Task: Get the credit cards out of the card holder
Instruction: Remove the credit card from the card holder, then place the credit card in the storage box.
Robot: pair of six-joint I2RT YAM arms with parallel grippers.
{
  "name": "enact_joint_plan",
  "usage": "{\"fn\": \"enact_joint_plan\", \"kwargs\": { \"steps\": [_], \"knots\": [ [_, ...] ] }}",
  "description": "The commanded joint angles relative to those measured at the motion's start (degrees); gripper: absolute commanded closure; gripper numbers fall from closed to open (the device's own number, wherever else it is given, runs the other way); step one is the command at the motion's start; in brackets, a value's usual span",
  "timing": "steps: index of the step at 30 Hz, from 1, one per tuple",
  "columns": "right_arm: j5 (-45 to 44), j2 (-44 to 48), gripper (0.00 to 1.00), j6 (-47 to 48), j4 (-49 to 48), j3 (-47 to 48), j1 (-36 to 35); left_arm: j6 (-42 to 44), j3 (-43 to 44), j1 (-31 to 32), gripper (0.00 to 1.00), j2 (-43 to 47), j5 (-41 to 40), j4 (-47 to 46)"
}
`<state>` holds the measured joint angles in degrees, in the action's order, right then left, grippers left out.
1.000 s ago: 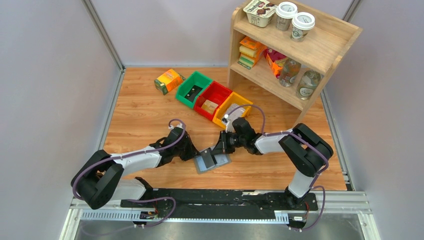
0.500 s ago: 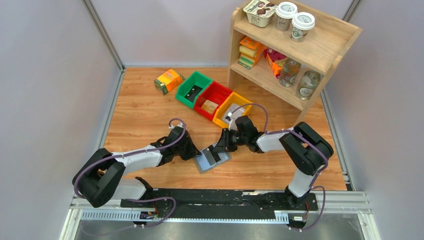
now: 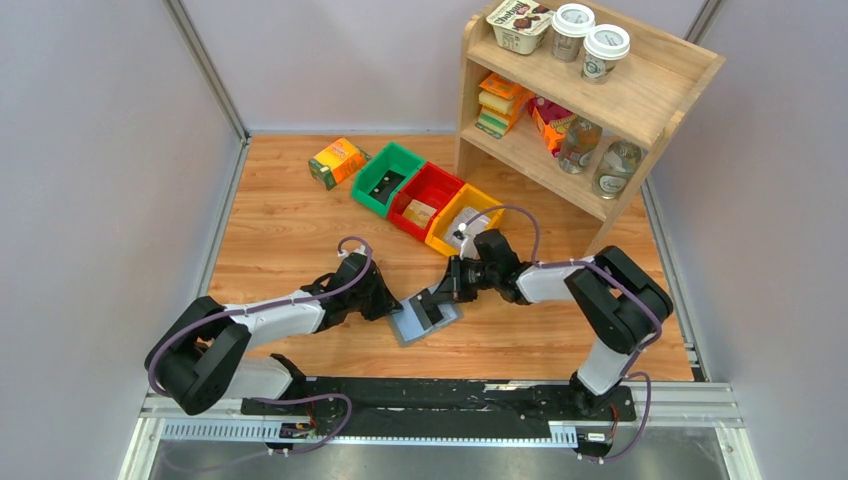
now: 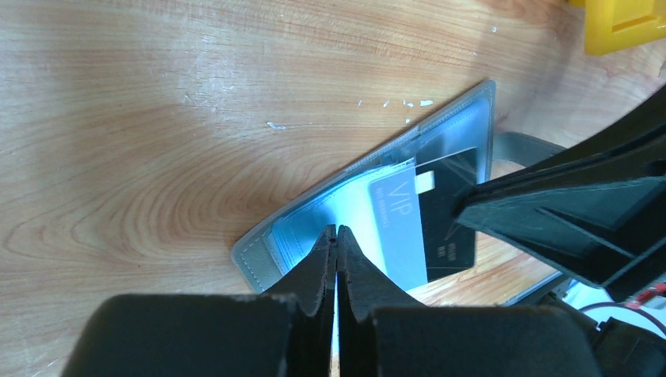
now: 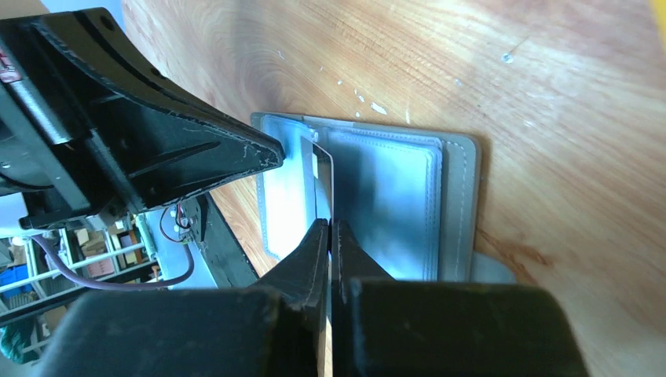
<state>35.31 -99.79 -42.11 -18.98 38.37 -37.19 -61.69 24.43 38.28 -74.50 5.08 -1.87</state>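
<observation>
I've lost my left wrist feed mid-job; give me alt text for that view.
Open card holder on the wood table, left pincer shut with tips on it. Right pincer, from the right, pinches the black card beside a grey VIP card.

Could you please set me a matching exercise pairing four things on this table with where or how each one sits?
Things:
1. card holder
2. black card
3. green bin
4. orange-green carton

Places or states:
A. leftmost in the row of three bins
B. lying open on the table
C. at the tips of the right gripper
D. alone on the table, left of the bins

Pairs: 1-B, 2-C, 3-A, 4-D
</observation>
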Motion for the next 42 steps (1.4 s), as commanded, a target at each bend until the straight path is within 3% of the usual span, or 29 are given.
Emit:
{"fn": "enact_joint_plan", "kwargs": {
  "steps": [1,6,8,12,14,19,23,31,42],
  "knots": [
    [-4.19,7.4,1.0,4.4,6.67,-0.84,2.21,1.04,-0.96,0.3,1.0,-0.91,-0.95,2.31],
    [-8.23,16.27,1.0,7.47,13.78,-1.02,3.35,3.41,-0.34,0.3,1.0,1.98,-0.86,2.22],
    [-9.2,19.17,1.0,8.0,16.07,-0.84,3.35,4.82,0.36,0.3,0.95,4.7,-1.21,2.83],
    [-10.26,26.56,1.0,8.62,18.72,-0.31,3.35,8.59,2.47,0.3,0.74,12.78,-2.88,4.94],
    [-9.91,30.25,1.0,8.45,20.37,-0.31,3.35,10.79,3.08,0.21,0.53,17.18,-2.19,4.16],
    [-8.16,38.95,1.0,6.87,16.97,-1.1,3.35,14.67,2.82,0.21,0.34,26.85,3.26,-3.21],
    [-5.35,44.67,1.0,4.85,11.88,-2.16,3.35,14.41,1.24,0.21,0.33,28.8,10.9,-13.49],
    [-1.3,50.04,1.0,0.63,4.84,-3.04,3.35,11.34,-0.61,0.3,0.32,24.23,21.63,-35.55],
    [0.63,50.04,1.0,-0.96,0.27,-4.09,3.35,9.05,1.85,0.74,0.39,17.29,26.91,-44.09]
  ]
}}
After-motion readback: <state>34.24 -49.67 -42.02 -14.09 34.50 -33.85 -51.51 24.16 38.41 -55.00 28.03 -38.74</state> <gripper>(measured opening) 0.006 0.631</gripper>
